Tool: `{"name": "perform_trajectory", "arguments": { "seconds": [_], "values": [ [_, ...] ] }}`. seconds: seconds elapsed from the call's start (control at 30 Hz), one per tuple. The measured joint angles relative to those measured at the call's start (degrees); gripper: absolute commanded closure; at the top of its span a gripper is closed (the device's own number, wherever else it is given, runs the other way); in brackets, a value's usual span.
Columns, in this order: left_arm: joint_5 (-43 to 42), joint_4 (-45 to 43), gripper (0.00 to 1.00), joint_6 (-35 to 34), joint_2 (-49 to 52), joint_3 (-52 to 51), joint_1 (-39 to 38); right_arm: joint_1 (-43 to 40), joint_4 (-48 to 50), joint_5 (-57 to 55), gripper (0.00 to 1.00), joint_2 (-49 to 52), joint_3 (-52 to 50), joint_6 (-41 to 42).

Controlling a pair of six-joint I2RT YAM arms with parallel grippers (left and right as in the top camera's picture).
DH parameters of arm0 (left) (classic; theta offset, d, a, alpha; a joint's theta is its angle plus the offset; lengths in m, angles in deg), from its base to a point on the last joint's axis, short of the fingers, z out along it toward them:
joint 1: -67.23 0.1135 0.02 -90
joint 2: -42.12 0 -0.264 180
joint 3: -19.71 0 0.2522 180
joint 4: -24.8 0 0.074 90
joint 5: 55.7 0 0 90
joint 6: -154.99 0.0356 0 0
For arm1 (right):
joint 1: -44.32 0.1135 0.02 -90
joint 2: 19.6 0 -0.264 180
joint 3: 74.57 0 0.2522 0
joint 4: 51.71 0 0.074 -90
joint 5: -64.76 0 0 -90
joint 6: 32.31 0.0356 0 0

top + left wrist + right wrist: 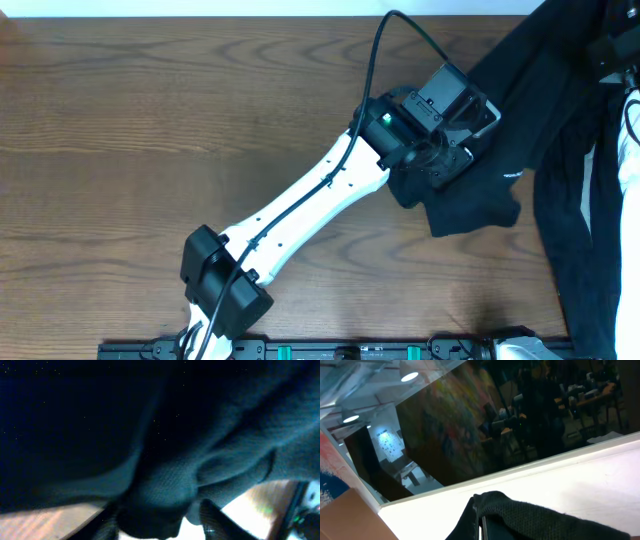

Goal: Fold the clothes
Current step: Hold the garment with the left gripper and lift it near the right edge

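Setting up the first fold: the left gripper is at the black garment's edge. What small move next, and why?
Probably close the left gripper firmly on the soft black fabric garment: the left wrist view shows a bunched fold between its fingers, and the right gripper holds another part. Grip first, pull after.

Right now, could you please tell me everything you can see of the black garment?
The clothes are one soft black garment, crumpled and not yet folded, at the table's right side. Small white lettering sits near one edge. A lower flap hangs above the wood; the rest runs off the overhead view's right edge. The left gripper sits on a bunch of it, fabric between its fingers; the right gripper, shut, pinches another fold.
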Motion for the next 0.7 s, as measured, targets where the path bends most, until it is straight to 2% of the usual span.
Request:
{"name": "perform_trajectory", "arguments": {
  "seconds": [0.07, 0.4, 0.43, 0.47, 0.5, 0.57, 0.7],
  "values": [
    [-0.2, -0.1, 0.94, -0.1, -0.1, 0.0, 0.0, 0.0, 0.0, 0.0, 0.98, 0.0, 0.0, 0.0],
    [3.5, 3.0, 0.94, 0.0, -1.5, 0.0, 0.0, 0.0, -2.1, -0.1, 0.99, 0.0, 0.0, 0.0],
    [3.8, 2.9, 0.83, 0.0, -2.1, 0.0, 0.0, 0.0, -2.2, -0.1, 0.99, 0.0, 0.0, 0.0],
    [4.3, 2.8, 0.65, 0.0, -3.0, 0.0, 0.0, 0.0, -2.2, -0.2, 0.99, 0.0, 0.0, 0.0],
    [4.6, 2.5, 0.56, -0.2, -3.7, 0.0, 0.0, 0.0, -2.2, -0.2, 0.99, 0.0, 0.0, 0.0],
    [4.9, 2.0, 0.44, -0.3, -5.3, 0.0, 0.0, 0.0, -2.2, -0.2, 0.98, 0.0, 0.0, 0.0],
    [4.4, 0.6, 0.33, -0.3, -7.2, 0.0, 0.0, 0.0, -2.1, -0.2, 0.99, 0.0, 0.0, 0.0]
  ]
}}
